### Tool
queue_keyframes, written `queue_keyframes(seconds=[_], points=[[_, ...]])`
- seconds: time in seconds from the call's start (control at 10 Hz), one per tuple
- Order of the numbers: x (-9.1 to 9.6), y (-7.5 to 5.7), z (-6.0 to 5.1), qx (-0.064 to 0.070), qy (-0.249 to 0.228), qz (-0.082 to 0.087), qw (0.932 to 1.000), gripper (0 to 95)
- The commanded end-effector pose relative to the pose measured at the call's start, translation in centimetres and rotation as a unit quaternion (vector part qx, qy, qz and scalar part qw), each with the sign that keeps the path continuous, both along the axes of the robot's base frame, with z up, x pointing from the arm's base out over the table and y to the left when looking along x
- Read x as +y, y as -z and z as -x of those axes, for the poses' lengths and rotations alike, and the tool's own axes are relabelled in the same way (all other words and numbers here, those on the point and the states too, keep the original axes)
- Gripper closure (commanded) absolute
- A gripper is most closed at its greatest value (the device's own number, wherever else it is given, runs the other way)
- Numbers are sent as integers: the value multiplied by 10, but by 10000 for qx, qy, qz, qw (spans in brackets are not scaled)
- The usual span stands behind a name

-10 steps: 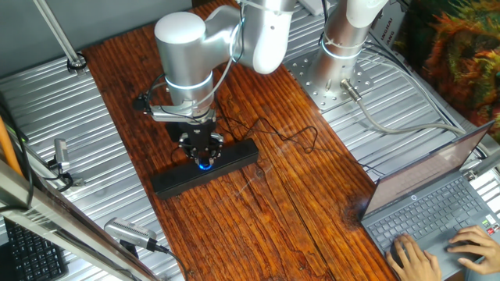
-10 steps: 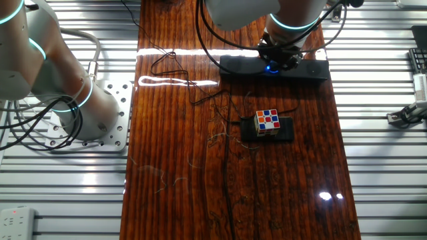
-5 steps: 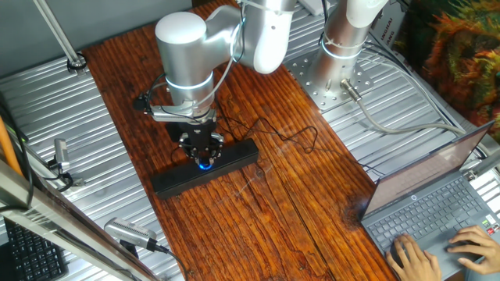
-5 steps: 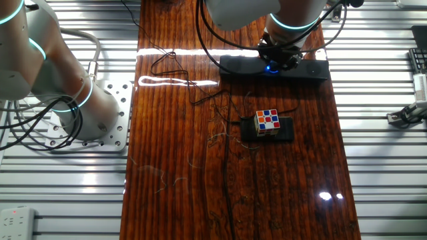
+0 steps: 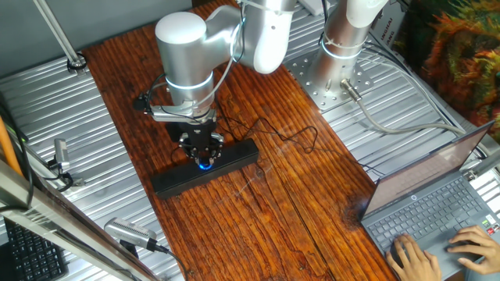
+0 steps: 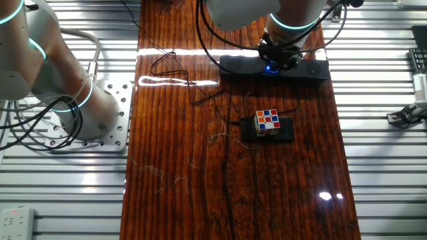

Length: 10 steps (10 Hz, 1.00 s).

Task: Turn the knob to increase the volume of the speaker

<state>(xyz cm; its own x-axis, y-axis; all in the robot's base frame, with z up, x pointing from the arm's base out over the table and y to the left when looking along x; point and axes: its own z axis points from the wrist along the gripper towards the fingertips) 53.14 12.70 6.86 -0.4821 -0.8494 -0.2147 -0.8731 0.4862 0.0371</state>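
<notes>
Your gripper (image 5: 205,156) stands straight down over the middle of the speaker (image 5: 205,167), its fingers closed in around the knob (image 5: 205,163), whose blue glow shows right beneath the tips. Whether the fingers actually pinch the knob, you cannot tell. From the other side, the gripper (image 6: 275,62) sits on the speaker (image 6: 274,68) with blue light from the knob (image 6: 270,66) at its tips. A thin cable (image 5: 287,137) trails from the speaker, away from the gripper, across the table (image 5: 258,211). Well clear of the gripper, a cube (image 6: 267,121) rests on a black pad (image 6: 285,131).
</notes>
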Motion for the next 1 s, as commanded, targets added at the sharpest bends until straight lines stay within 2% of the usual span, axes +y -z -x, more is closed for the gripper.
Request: queue_keyframes(seconds=[0.1,0.6,0.7,1.0], points=[[0,0,0,0,3,-6,10000,950],[0,0,0,0,3,-6,10000,950],[0,0,0,241,984,-61,9948,950],[0,0,0,257,1010,-39,9945,950]])
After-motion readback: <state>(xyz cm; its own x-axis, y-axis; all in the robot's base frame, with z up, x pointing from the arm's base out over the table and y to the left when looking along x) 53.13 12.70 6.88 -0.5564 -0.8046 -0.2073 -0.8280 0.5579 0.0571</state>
